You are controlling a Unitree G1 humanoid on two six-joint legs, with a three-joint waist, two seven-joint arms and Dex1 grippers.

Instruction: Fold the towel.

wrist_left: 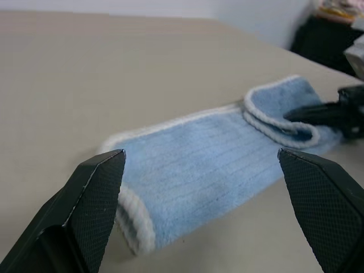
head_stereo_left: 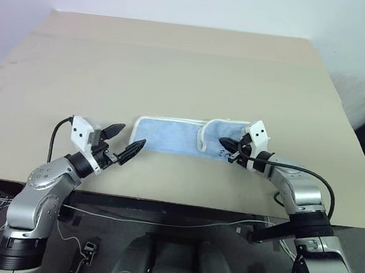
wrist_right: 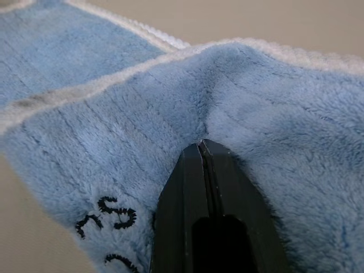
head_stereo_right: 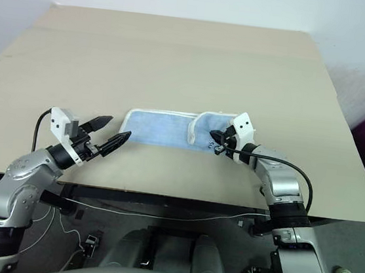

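Pinching fluffy terry towel (head_stereo_left: pixel 169 135), right hand (head_stereo_left: pixel 228 148).

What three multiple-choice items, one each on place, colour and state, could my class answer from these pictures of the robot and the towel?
1. Where does the towel lie?
A. On the floor
B. On the tan table, between the two grippers
C. Draped over the left arm

2. What colour is the towel's edging?
A. White
B. Red
C. Black

3. How do the grippers stand?
A. Both wide open
B. Left shut, right open
C. Left gripper open beside the towel's end, right gripper shut on the towel

Answers:
1 B, the head views show it flat on the table with an arm at each end.
2 A, a white stitched border runs round the light blue.
3 C, the right fingers meet in the cloth.
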